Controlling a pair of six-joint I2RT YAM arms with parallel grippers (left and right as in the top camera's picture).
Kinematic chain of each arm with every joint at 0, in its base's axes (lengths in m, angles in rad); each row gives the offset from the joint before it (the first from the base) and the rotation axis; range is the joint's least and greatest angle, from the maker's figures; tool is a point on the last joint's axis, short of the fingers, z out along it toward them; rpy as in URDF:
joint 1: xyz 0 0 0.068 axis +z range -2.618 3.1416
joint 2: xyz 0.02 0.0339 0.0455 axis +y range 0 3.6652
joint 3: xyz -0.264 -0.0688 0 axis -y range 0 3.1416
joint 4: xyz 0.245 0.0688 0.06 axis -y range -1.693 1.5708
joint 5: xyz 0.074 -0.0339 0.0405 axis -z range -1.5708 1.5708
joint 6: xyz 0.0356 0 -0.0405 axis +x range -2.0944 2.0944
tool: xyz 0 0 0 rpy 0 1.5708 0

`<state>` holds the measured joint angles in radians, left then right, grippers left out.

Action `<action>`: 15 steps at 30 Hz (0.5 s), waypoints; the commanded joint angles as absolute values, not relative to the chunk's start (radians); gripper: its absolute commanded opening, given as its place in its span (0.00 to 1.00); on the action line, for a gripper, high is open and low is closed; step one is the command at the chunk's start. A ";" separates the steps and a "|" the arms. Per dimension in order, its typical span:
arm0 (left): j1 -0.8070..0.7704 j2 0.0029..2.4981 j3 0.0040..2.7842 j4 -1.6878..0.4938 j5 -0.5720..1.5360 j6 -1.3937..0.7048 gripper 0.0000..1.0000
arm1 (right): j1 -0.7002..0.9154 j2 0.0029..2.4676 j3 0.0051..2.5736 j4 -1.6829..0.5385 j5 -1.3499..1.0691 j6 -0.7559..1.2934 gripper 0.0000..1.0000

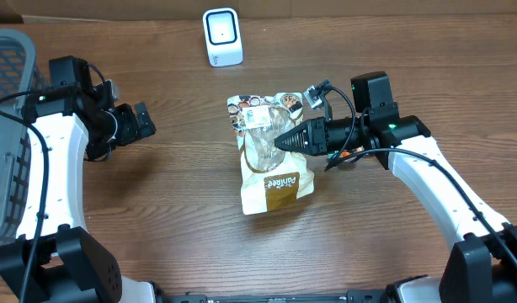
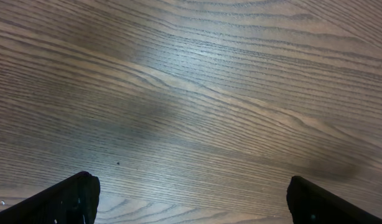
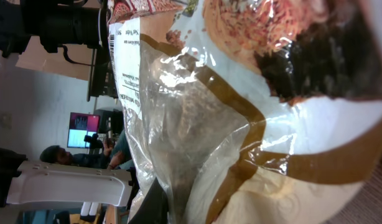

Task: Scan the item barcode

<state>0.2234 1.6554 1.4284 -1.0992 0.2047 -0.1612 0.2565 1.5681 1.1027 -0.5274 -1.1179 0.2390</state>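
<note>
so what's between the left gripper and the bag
Nothing. In the overhead view, only bare table lies between the open left gripper and the bag.

Shows dark wood grain on the table (image 1: 183, 219), matt with a faint sheen. Glossy, crinkled plastic film on the bag (image 1: 275, 181), clear at the window, printed brown and white elsewhere. Smooth white plastic on the scanner (image 1: 222, 38). Smooth white shell on the right arm (image 1: 435, 181); matt black at the left gripper (image 1: 147, 120).
</note>
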 commanded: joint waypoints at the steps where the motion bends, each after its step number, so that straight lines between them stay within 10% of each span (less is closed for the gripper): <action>1: 0.221 1.664 1.422 -1.096 0.199 -0.164 0.99 | 0.253 1.541 1.101 -0.532 -1.123 0.238 0.04; 15: 0.220 1.664 1.422 -1.095 0.199 -0.164 1.00 | 0.253 1.541 1.109 -0.534 -1.171 0.288 0.04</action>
<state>0.2226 1.6554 1.4284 -1.0988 0.2047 -0.1612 0.2565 1.5681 1.1027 -0.5377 -1.1442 0.2661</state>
